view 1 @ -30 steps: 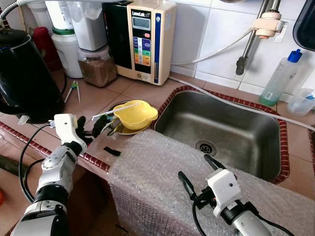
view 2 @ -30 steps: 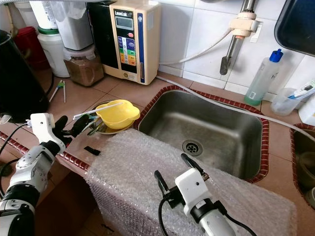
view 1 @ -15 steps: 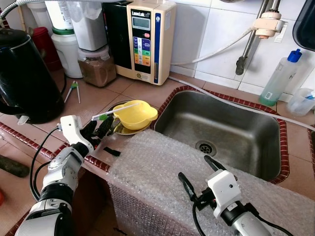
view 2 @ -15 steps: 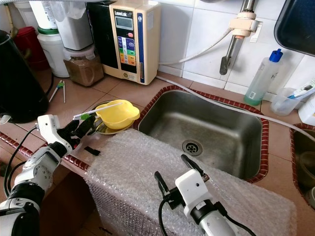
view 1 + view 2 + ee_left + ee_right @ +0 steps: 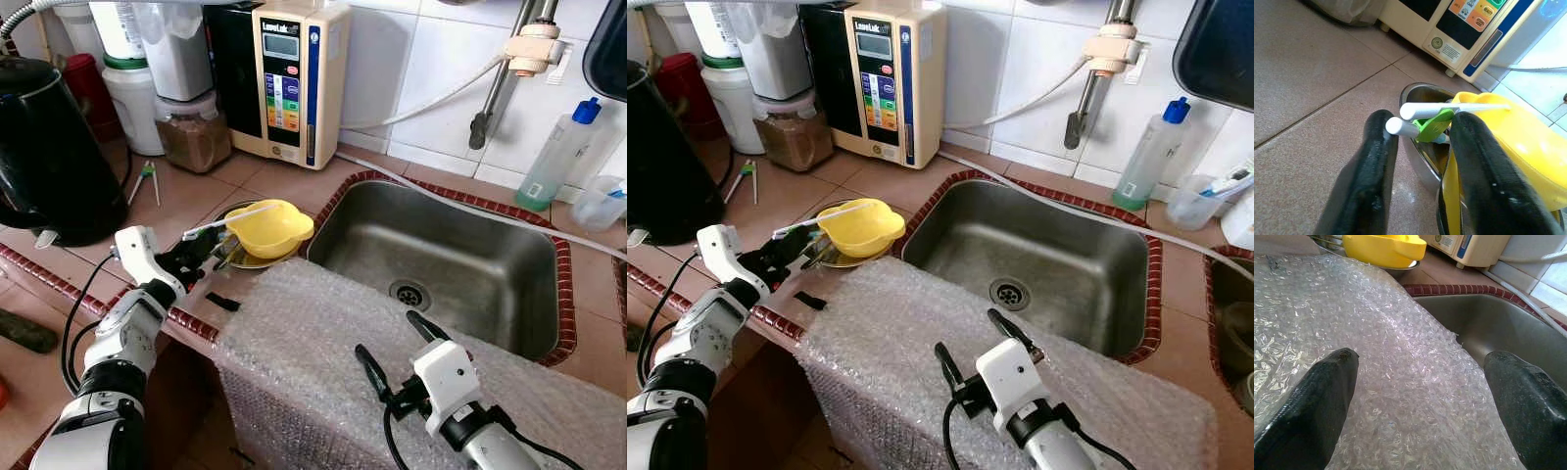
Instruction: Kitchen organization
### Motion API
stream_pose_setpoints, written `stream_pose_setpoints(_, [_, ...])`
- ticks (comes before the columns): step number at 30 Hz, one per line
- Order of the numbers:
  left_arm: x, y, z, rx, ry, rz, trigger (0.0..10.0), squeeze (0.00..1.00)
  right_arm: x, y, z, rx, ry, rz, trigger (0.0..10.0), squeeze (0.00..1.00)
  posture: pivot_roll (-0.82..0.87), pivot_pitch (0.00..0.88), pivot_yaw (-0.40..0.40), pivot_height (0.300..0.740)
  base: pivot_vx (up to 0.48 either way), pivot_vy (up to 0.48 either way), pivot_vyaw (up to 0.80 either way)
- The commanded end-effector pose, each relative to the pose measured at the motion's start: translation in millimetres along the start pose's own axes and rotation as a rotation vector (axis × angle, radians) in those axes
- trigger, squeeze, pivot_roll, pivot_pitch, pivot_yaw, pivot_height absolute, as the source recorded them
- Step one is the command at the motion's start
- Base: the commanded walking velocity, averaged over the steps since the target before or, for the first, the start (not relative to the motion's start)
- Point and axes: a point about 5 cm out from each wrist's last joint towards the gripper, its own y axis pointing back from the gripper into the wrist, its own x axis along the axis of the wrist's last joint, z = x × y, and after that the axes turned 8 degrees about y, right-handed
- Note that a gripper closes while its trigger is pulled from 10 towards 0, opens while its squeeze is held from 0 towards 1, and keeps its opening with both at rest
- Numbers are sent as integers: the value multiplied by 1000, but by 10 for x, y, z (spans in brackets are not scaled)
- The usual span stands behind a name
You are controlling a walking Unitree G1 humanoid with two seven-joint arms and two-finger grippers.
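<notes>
At centre left of the head view, the left end effector (image 5: 199,257) reaches in with fingers parted around two white utensil handles (image 5: 1409,119), not clamped. The handles jut from a steel bowl (image 5: 1422,149) on the table (image 5: 186,201), which also holds a yellow bowl (image 5: 269,228). Lower right, the right end effector (image 5: 394,354) hovers wide open over bubble wrap (image 5: 313,362) beside the sink (image 5: 441,255).

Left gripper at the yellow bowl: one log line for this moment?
left gripper: open, around white sticks | yellow bowl: on metal dish | right gripper: open above bubble wrap
</notes>
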Motion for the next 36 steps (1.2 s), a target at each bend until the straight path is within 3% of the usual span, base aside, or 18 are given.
stream_pose_setpoints(1, [57,-37,39,-19,-1,7,0,0,-14,3,-5,5,0,-1,10000,0,46,0,34,740,0,0,0])
stream_pose_setpoints(18, [83,-25,17,-8,7,14,0,0,-1,1,-5,1,-7,9,10000,0,54,0,37,740,0,0,0])
stream_pose_setpoints(24, [90,-21,14,-7,5,15,0,0,142,-51,86,-33,-24,75,10000,0,59,0,37,740,0,0,0])
stream_pose_setpoints(31, [99,-19,16,-10,1,14,0,0,161,-71,84,-28,-24,85,10000,0,64,0,37,740,0,0,0])
stream_pose_setpoints(36, [184,-4,38,-37,-12,28,0,0,159,-70,77,-27,-28,83,10000,0,63,0,40,740,0,0,0])
